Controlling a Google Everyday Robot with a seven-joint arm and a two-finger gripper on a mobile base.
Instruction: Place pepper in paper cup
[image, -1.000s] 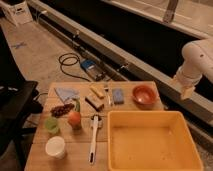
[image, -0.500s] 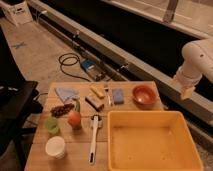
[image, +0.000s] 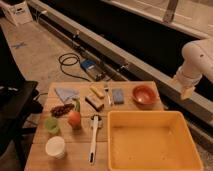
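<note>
The pepper, small, slender and green, lies on the wooden table just behind a round orange-red fruit. The white paper cup stands upright near the table's front left corner, with a translucent light-green cup just behind it. My gripper hangs at the end of the white arm at the far right, off the table's right edge and well away from the pepper and the cup. It holds nothing that I can see.
A large yellow bin fills the table's right half. An orange bowl, blue sponge, yellow piece, brown block, blue cloth, dark cluster and white long-handled utensil lie about. A black chair stands left.
</note>
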